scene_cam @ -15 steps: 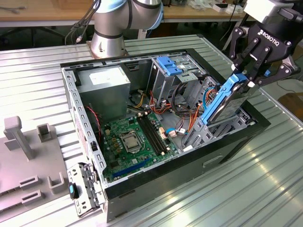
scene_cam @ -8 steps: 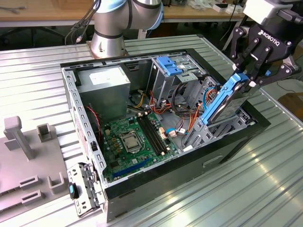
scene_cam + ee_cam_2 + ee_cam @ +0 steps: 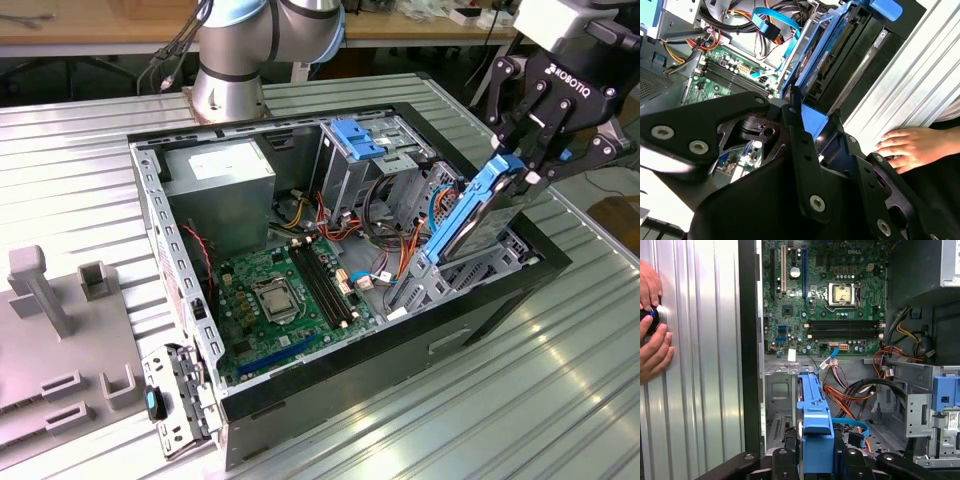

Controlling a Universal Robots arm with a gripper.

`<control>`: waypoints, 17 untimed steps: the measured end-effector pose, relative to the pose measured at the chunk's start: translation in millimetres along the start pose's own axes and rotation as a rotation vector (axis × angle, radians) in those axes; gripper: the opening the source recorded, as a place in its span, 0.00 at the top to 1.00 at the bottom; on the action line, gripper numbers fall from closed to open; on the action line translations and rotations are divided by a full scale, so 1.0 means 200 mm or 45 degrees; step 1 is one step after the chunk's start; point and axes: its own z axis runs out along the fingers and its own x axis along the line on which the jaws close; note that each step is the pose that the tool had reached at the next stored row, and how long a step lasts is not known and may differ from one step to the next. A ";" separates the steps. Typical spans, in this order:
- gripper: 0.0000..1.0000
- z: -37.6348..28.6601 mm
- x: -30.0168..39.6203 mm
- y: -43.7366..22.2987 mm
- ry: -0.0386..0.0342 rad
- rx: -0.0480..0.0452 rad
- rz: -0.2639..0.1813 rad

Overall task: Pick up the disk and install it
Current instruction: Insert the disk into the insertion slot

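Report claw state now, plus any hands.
Claw: closed on the dark-grey rectangular hard drive in its blue plastic frame.
Person's hand: resting on the ribbed metal table.

A silver-grey arm (image 3: 228,85) with pale-blue joint caps (image 3: 240,12), black linked pincer (image 3: 527,165), silver screws (image 3: 815,202).

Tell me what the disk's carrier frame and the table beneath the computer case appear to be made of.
The disk sits in a frame that looks like moulded plastic: uniform bright blue, a matte to slightly glossy finish, rounded edges. The table looks like bare metal, probably aluminium: silvery and ribbed, with soft streaks of reflected light. The exact alloy cannot be told.
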 end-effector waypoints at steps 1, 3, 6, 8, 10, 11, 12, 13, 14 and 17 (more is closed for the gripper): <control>0.63 0.000 0.000 0.000 -0.0007 -0.006 0.000; 0.63 0.000 0.000 0.000 -0.0023 -0.021 0.001; 0.63 0.000 0.000 -0.002 -0.0050 -0.079 0.002; 0.63 0.000 0.000 -0.003 -0.0048 -0.103 0.002; 0.63 0.000 0.000 -0.007 -0.0045 -0.120 0.002; 0.63 0.000 0.000 -0.007 -0.0046 -0.122 0.002; 0.63 0.000 0.000 -0.007 -0.0045 -0.122 0.003; 0.63 0.000 0.000 -0.007 -0.0045 -0.122 0.003; 0.63 0.001 0.000 -0.008 -0.0045 -0.122 0.003; 0.63 0.012 0.000 -0.009 -0.0046 -0.115 0.002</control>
